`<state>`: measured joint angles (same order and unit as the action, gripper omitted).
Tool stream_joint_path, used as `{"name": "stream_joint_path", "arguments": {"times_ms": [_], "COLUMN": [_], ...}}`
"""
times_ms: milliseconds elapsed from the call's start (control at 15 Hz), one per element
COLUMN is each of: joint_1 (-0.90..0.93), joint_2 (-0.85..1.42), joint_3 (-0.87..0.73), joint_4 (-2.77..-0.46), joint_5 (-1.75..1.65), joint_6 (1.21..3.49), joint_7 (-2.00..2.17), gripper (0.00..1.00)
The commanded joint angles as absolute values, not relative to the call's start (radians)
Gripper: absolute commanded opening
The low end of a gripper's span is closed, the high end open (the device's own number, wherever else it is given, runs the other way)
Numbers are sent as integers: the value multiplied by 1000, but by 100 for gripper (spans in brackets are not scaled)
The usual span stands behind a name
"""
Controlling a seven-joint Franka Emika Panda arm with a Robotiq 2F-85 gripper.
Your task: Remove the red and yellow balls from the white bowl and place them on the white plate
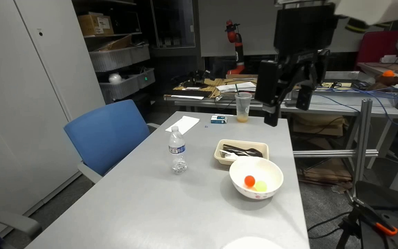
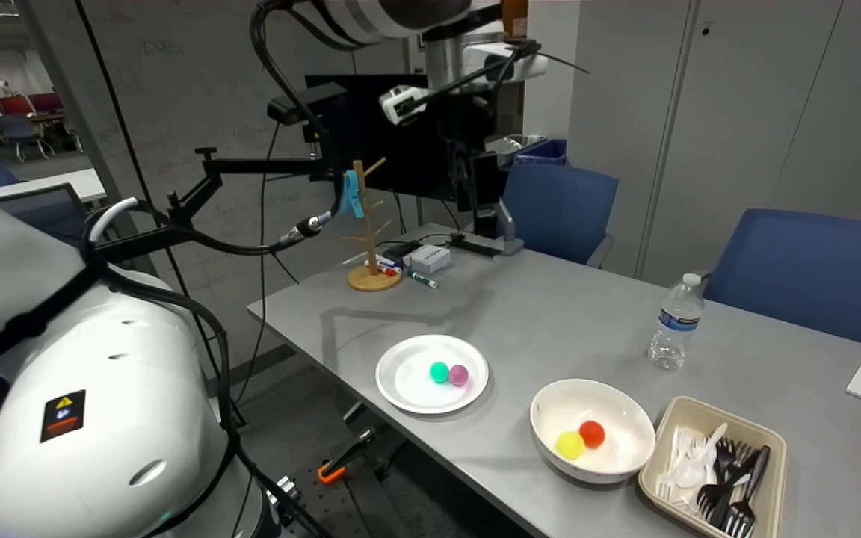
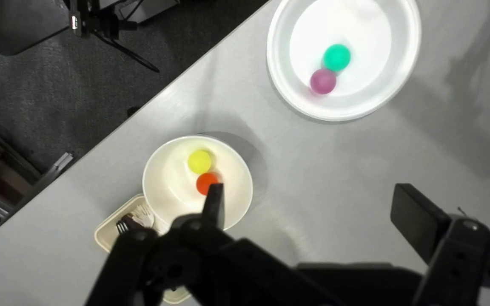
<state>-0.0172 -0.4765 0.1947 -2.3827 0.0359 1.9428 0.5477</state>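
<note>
The orange-red ball (image 2: 592, 434) and the yellow ball (image 2: 570, 445) touch or nearly touch inside the white bowl (image 2: 559, 407). In the wrist view the yellow ball (image 3: 199, 162) is fully visible, and a finger covers part of the red ball (image 3: 204, 182). The white plate (image 2: 399, 373) holds a green ball (image 2: 439, 372) and a purple ball (image 2: 459, 375); only its edge (image 1: 252, 243) shows in an exterior view. My gripper (image 3: 309, 191) is open and empty, high above the table. In the wrist view its left finger is over the bowl and its right finger over bare table.
A beige tray (image 2: 773, 478) of plastic cutlery stands against or very near the bowl. A water bottle (image 2: 674, 323) stands upright behind the bowl. A wooden peg stand (image 2: 368, 232), markers and a white box (image 2: 428, 258) are beyond the plate. A plastic cup (image 1: 243, 108) stands at the table's end.
</note>
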Motion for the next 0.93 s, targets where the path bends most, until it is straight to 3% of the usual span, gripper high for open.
{"name": "stream_joint_path", "arguments": {"times_ms": [0, 867], "joint_1": [-53, -30], "joint_2": [-380, -360], "joint_3": [220, 177], "joint_4": [-2302, -2316], "joint_5": [-69, -82], "joint_6": [1927, 1935], "joint_7": [637, 630], "gripper": [100, 100]}}
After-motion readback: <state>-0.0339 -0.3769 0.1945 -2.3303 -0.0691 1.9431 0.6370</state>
